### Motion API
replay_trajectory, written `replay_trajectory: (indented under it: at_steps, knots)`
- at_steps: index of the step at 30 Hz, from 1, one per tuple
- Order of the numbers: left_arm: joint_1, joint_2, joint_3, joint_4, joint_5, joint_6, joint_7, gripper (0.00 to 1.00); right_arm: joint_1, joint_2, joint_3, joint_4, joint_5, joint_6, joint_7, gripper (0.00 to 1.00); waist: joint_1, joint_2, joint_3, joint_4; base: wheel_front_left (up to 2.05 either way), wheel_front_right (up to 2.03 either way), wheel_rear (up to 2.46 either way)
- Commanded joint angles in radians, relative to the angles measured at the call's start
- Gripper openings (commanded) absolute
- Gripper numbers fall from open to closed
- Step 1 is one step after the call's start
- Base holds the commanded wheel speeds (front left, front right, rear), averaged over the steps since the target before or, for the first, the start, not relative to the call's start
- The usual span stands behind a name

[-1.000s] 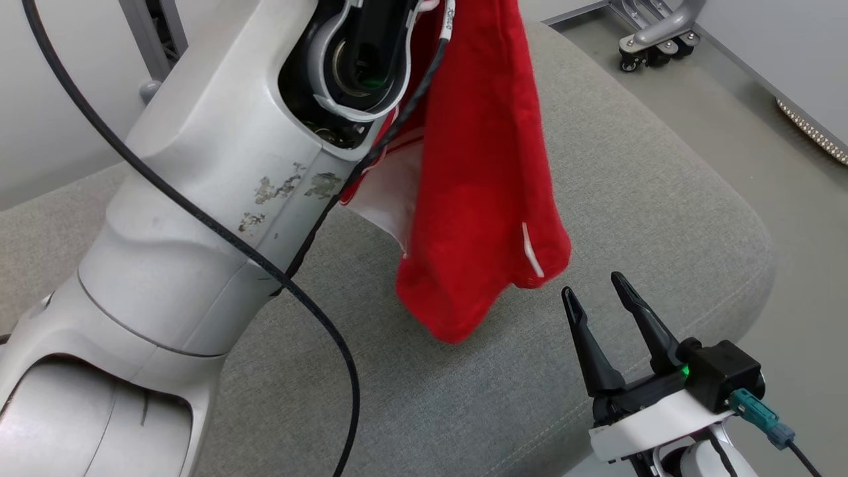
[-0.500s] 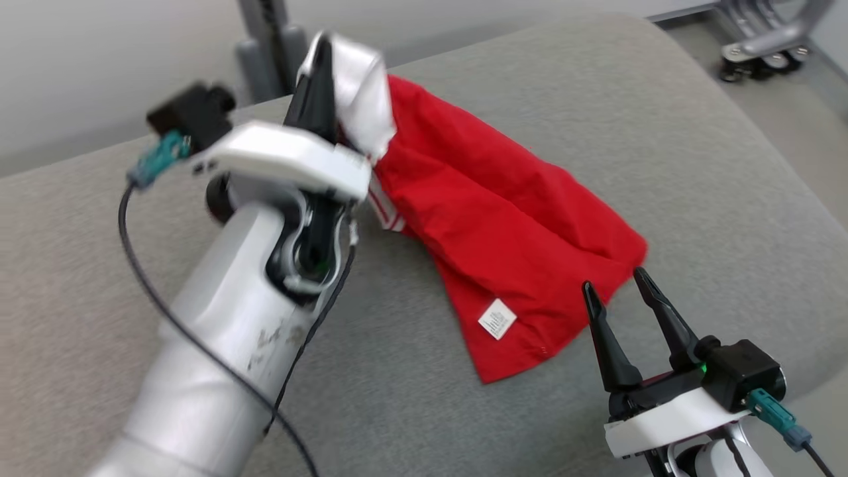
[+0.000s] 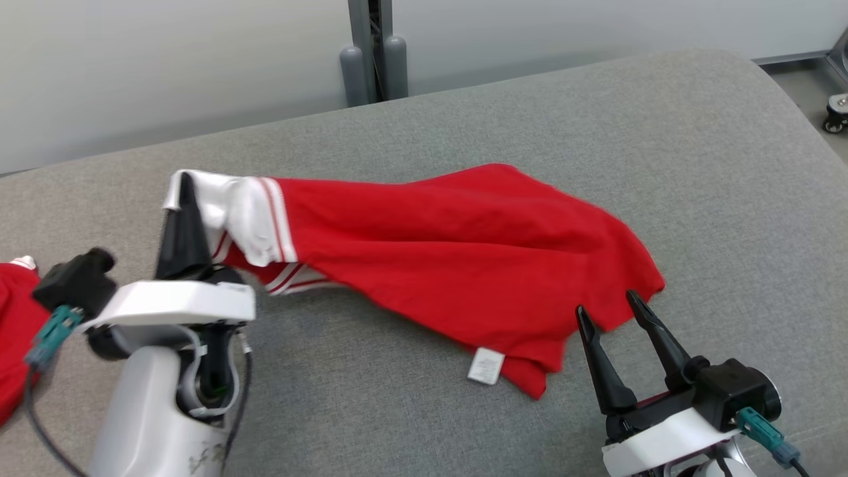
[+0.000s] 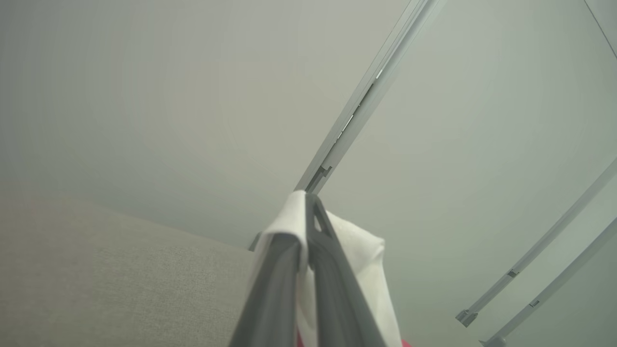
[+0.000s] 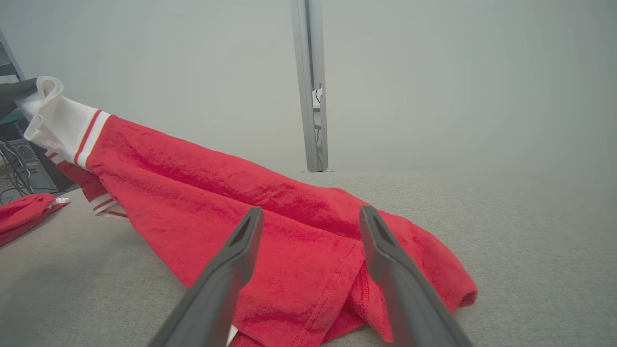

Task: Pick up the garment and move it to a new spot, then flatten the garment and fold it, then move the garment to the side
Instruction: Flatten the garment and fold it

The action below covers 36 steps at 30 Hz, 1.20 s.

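The garment (image 3: 464,252) is red with a white, red-striped band at one end. It stretches across the grey cushion (image 3: 503,106), its right end lying flat and its left end lifted. My left gripper (image 3: 185,189) is shut on the white band, which wraps over its fingertips in the left wrist view (image 4: 306,205). My right gripper (image 3: 607,305) stands open at the garment's lower right edge, nothing between its fingers. In the right wrist view the right gripper (image 5: 312,217) points at the red cloth (image 5: 217,193) just ahead. A white label (image 3: 485,366) shows at the hem.
Another red cloth (image 3: 12,331) lies at the cushion's far left edge, also in the right wrist view (image 5: 24,217). A grey post (image 3: 371,53) stands behind the cushion against a pale wall. A caster (image 3: 836,109) and floor show at the far right.
The head camera has shifted. The garment hung from my raised left gripper; now that gripper is low at the left and the garment lies drawn out over the cushion. The right gripper stays open.
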Motion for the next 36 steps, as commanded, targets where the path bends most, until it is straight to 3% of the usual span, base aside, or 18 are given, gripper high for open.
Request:
replay_trajectory:
  at_steps: [1,8,15,16,17,18,26,36]
  knots:
    - [0.018,0.004,0.035,-0.016,0.022,-0.004,-0.002,0.0,0.004,-0.006,0.003,0.002,-0.01,0.0,-0.005,1.0,0.0,0.0,-0.007,0.007,0.0,0.0,0.0]
    - [0.111,0.003,0.157,-0.053,0.101,0.001,-0.002,0.0,0.0,-0.006,-0.007,0.003,-0.019,0.0,-0.005,1.0,0.0,0.0,-0.017,0.008,0.0,0.0,0.0]
    - [0.218,0.005,0.192,-0.053,0.171,0.003,-0.002,0.01,0.018,-0.006,-0.03,0.005,-0.028,0.0,-0.005,1.0,0.0,0.0,-0.027,0.013,0.0,0.0,0.0]
    - [0.232,0.004,0.194,-0.048,0.185,0.003,-0.002,0.38,0.021,-0.006,-0.03,0.007,-0.027,0.0,-0.005,1.0,0.0,0.0,-0.029,0.013,0.0,0.0,0.0]
    - [0.243,0.003,0.191,-0.039,0.189,0.005,-0.002,0.64,0.023,-0.006,-0.028,0.009,-0.028,0.0,-0.005,1.0,0.0,0.0,-0.032,0.014,0.0,0.0,0.0]
    - [0.253,0.003,0.189,-0.036,0.203,0.009,-0.002,1.0,0.024,-0.006,-0.029,0.01,-0.028,0.0,-0.005,1.0,0.0,0.0,-0.035,0.016,0.0,0.0,0.0]
    - [0.324,0.004,0.165,-0.108,0.358,0.06,-0.002,1.0,0.034,-0.006,-0.019,0.016,-0.032,0.0,-0.005,1.0,0.0,0.0,-0.067,0.028,0.0,0.0,0.0]
    - [0.471,0.003,0.055,-0.283,0.424,0.143,-0.002,1.0,0.069,-0.006,-0.011,0.028,-0.03,0.0,-0.005,1.0,0.0,0.0,-0.128,0.036,0.0,0.0,0.0]
